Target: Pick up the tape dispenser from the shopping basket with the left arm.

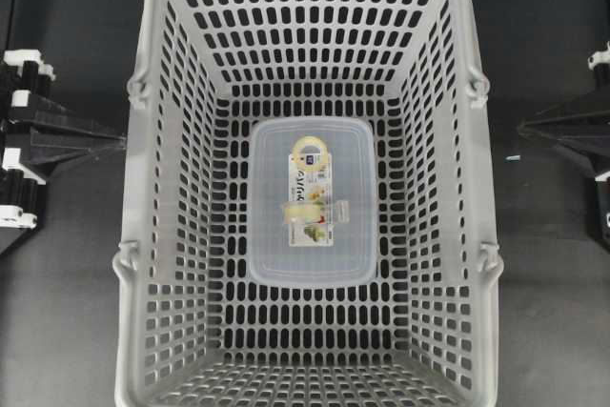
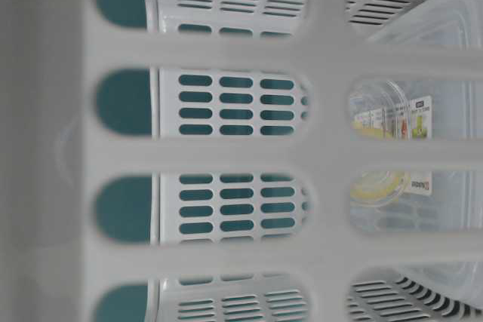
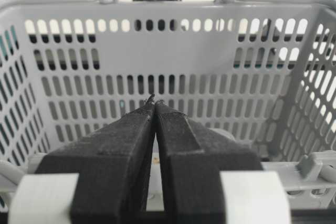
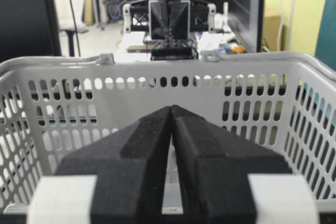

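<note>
The tape dispenser (image 1: 307, 209), small and clear with a pale yellow roll, lies on the lid of a clear food box (image 1: 310, 254) on the floor of the grey shopping basket (image 1: 172, 235). My left gripper (image 1: 120, 140) is shut and empty, outside the basket's left wall, well away from the dispenser. In the left wrist view the shut gripper (image 3: 154, 102) points across the basket's far wall (image 3: 210, 61), and the dispenser is hidden. My right gripper (image 1: 522, 129) is shut and empty outside the right wall; it also shows in the right wrist view (image 4: 171, 108).
The food box carries a paper label with printed text. The basket's tall slotted walls and hinged handle fittings (image 1: 138, 92) stand between both arms and its floor. The table-level view looks through a slotted wall (image 2: 226, 156) at the box (image 2: 445, 209).
</note>
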